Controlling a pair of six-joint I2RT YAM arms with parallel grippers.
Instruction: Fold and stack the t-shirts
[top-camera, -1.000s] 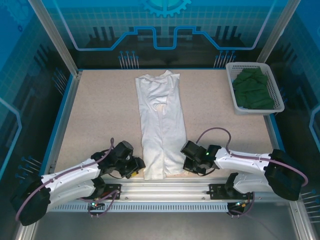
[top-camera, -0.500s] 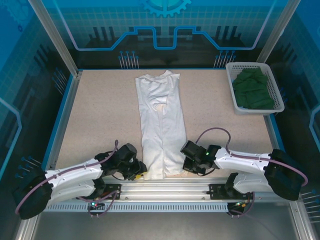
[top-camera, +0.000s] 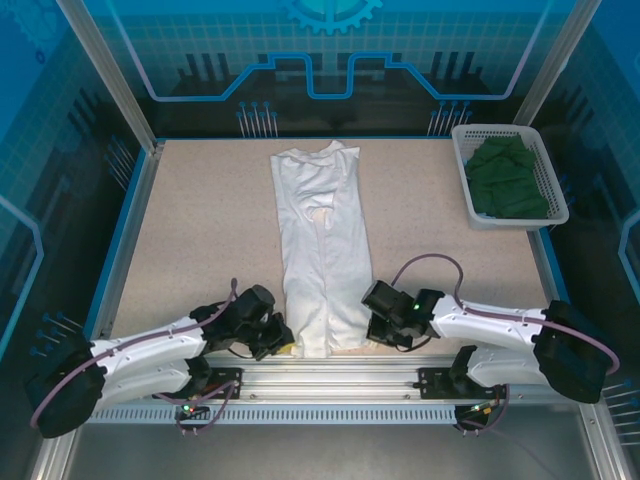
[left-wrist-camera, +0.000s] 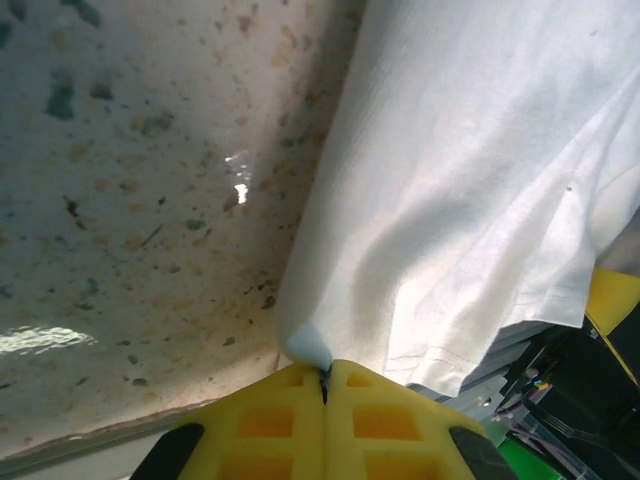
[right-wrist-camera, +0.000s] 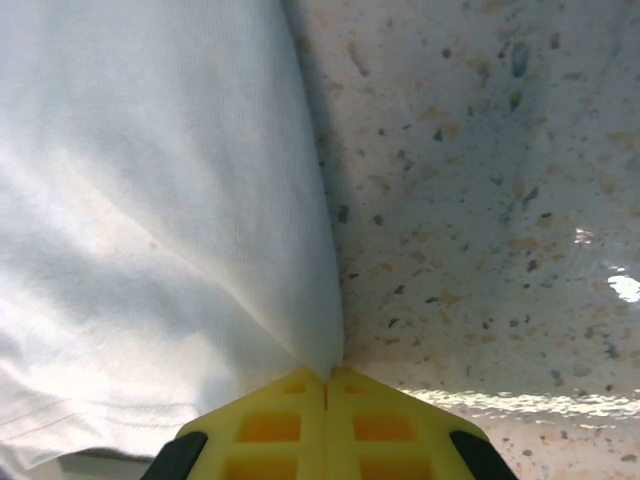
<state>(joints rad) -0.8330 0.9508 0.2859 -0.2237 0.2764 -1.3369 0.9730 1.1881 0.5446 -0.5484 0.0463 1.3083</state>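
White t-shirt (top-camera: 322, 250) lies lengthwise away across the tabletop (top-camera: 210, 220), near hem corners pinched by closed left pincer (left-wrist-camera: 325, 372) and right pincer (right-wrist-camera: 326, 378).

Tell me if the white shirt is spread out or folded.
Partly folded: the white t-shirt lies as a long narrow strip, no sleeves sticking out, not yet folded end to end.
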